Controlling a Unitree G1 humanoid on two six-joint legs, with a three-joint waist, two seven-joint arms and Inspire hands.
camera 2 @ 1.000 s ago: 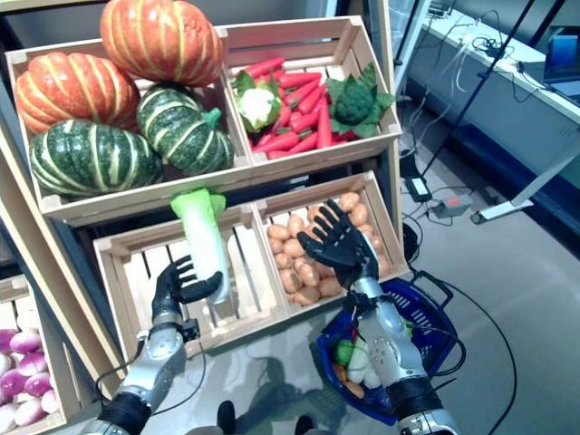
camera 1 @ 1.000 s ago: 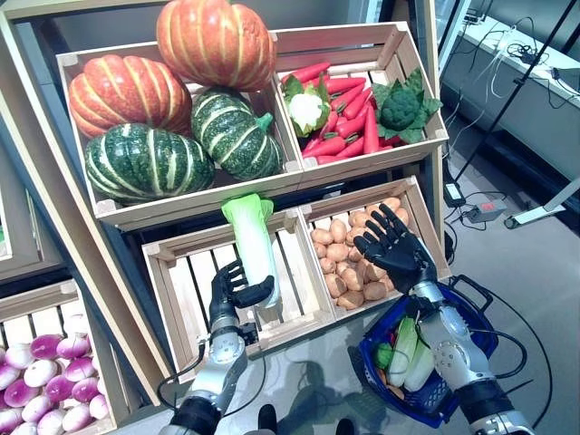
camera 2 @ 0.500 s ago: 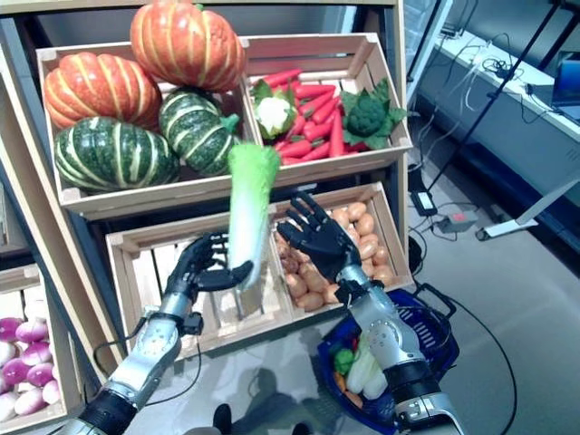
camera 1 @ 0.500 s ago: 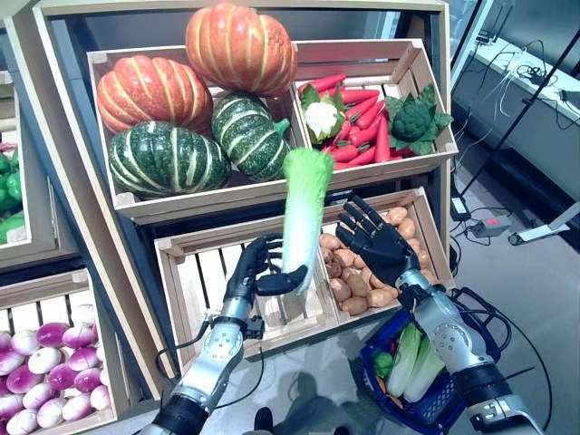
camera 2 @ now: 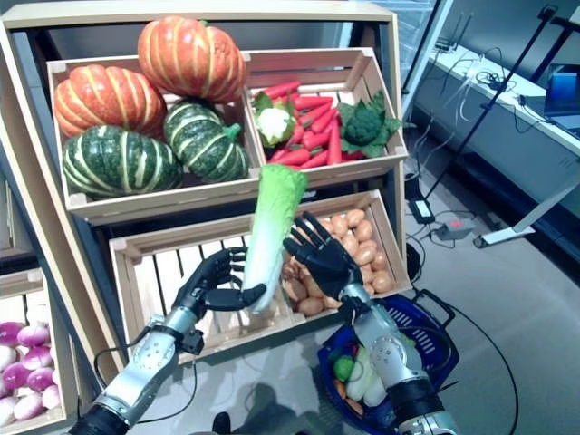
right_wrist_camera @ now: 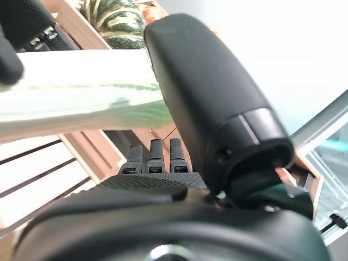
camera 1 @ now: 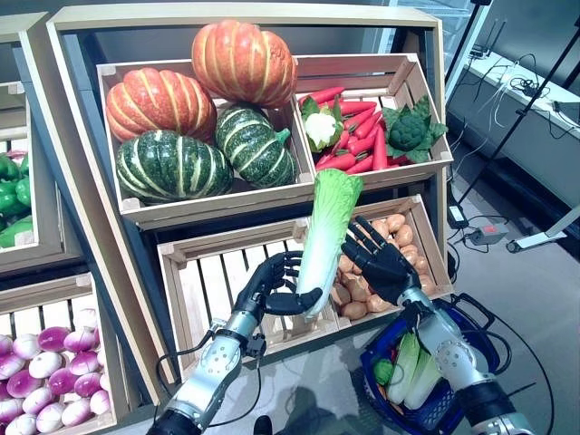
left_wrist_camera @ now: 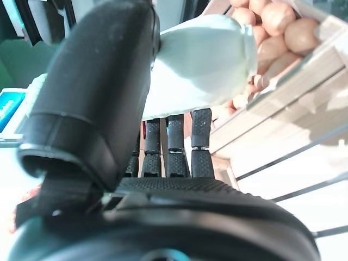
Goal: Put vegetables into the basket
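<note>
Carrying a cabbage toward the basket, held upright in front of the lower crates.

The long napa cabbage (camera 1: 324,237) is clamped near its white base by the curled fingers and thumb of the left hand (camera 1: 276,290), leafy end up, while the right hand (camera 1: 381,263) is spread with straight fingers just beside it and grips nothing. Some greens are already seen lying in the blue basket (camera 1: 476,333), which stands on the floor at the robot's right, so the task is judged partly done; this cabbage is not yet over the basket. The slatted crate (camera 1: 208,276) beneath the cabbage appears emptied. Potatoes (camera 1: 399,227), pumpkins (camera 1: 195,127) and carrots (camera 1: 355,136) remain in their crates. The right forearm lies across the basket and may obstruct the drop.
</note>
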